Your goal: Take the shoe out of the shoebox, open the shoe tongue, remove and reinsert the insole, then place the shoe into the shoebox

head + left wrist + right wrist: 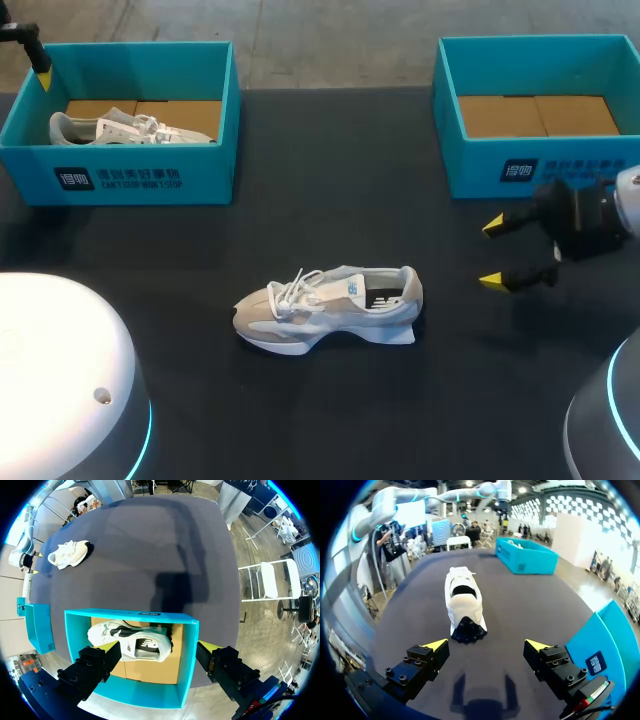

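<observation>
One grey-white laced sneaker (328,308) is sitting upright mid-table, heel toward the right gripper (492,253), gaping wide and empty, while the left gripper (161,650), likewise spread and empty, is hovering over a teal cardboard shoebox (135,614) holding a second sneaker (125,640).

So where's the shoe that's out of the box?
Head view: the shoe stands at the middle of the table, left of the open right gripper.

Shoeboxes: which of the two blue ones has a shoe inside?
The left shoebox holds a white shoe. The right shoebox shows only its bare cardboard floor. The other shoe stands on the open table.
</observation>
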